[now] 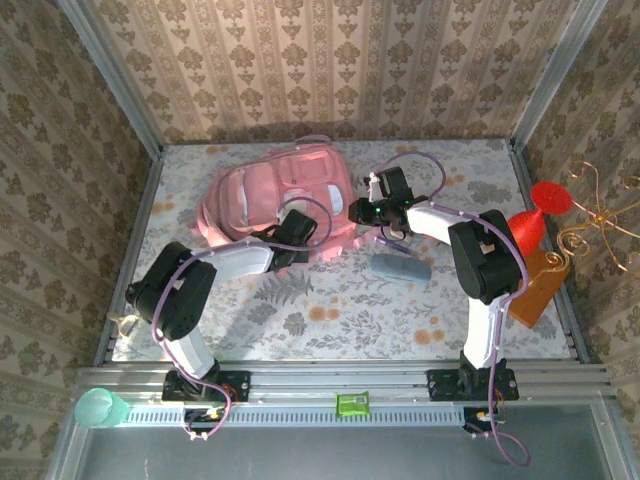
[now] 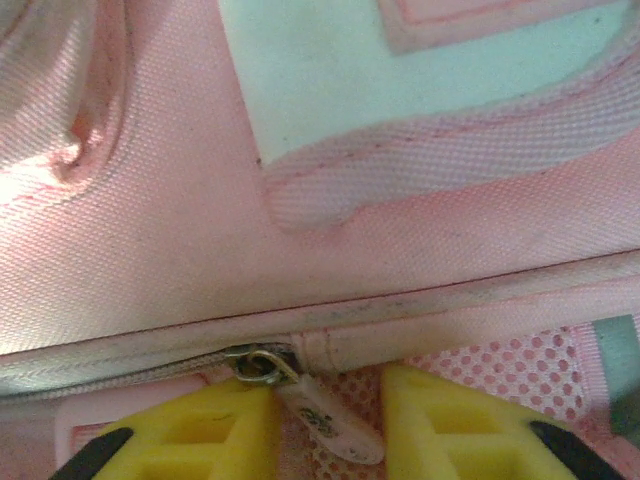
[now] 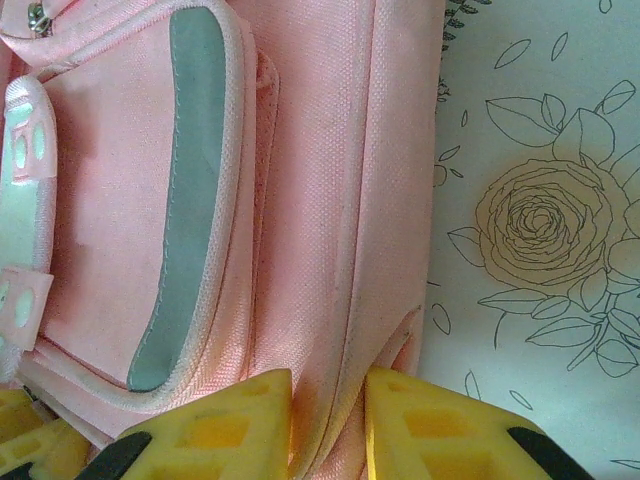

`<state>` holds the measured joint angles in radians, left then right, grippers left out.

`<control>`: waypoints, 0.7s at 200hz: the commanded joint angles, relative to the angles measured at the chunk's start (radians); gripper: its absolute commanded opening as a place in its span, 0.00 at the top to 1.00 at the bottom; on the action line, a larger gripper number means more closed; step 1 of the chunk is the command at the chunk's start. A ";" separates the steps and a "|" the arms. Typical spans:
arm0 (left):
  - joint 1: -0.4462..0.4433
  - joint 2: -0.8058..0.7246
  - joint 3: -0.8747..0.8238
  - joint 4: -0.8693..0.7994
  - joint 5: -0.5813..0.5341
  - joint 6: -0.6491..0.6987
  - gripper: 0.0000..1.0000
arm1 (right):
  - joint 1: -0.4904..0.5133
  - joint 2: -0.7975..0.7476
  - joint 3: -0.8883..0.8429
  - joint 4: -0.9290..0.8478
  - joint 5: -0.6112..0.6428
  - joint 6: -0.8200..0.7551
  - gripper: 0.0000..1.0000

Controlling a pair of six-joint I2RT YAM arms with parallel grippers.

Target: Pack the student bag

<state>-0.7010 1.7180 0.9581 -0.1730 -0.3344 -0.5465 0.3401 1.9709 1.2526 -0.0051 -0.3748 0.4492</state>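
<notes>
**Both pincers at the pink bag, fingertips partly cut off**

From above, the student bag point(image 1: 275, 190) lies on its side on the floral table point(image 1: 330, 310), at the far side, left of centre. Your arms cover its near edge and its right side, and from this height the wrists hide their own fingers.

Your left gripper point(image 2: 328, 395) is at the bag's near edge. In its wrist camera the two yellow fingers point(image 2: 230, 435) stand narrow, with a pale zipper pull point(image 2: 325, 425) lying slantwise between them. The bottom of the frame cuts off the fingers, so you cannot tell whether the pull is pinched or only lies in the gap.

Your right gripper point(image 3: 328, 400) is at the bag's right side. Its jaws are part open around a ridge of pink fabric that fills the gap between them. A second metal zipper slider point(image 3: 38, 15) sits cropped in the top left corner.

A grey pouch point(image 1: 401, 267) lies on the table, just near of the right gripper and apart from the bag.
</notes>
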 commanded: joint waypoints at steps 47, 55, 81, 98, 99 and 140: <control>-0.002 -0.061 0.004 0.010 -0.024 0.025 0.83 | -0.005 -0.008 -0.024 -0.024 -0.027 -0.005 0.76; 0.000 -0.059 0.006 0.008 -0.022 0.025 0.84 | -0.007 -0.007 -0.024 -0.023 -0.027 -0.005 0.76; 0.008 -0.050 0.000 0.006 -0.013 0.027 0.87 | -0.007 -0.010 -0.024 -0.025 -0.029 -0.007 0.76; 0.011 -0.050 -0.010 0.006 -0.008 0.025 0.89 | -0.009 -0.009 -0.022 -0.027 -0.031 -0.007 0.76; 0.011 -0.050 -0.011 0.006 -0.008 0.025 0.89 | -0.009 -0.009 -0.022 -0.027 -0.030 -0.007 0.76; 0.013 -0.056 -0.038 0.002 -0.003 0.028 0.92 | -0.010 -0.009 -0.021 -0.027 -0.033 -0.007 0.76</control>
<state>-0.6987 1.6836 0.9424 -0.1848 -0.3439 -0.5385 0.3351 1.9709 1.2499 -0.0029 -0.3759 0.4492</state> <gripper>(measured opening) 0.111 0.241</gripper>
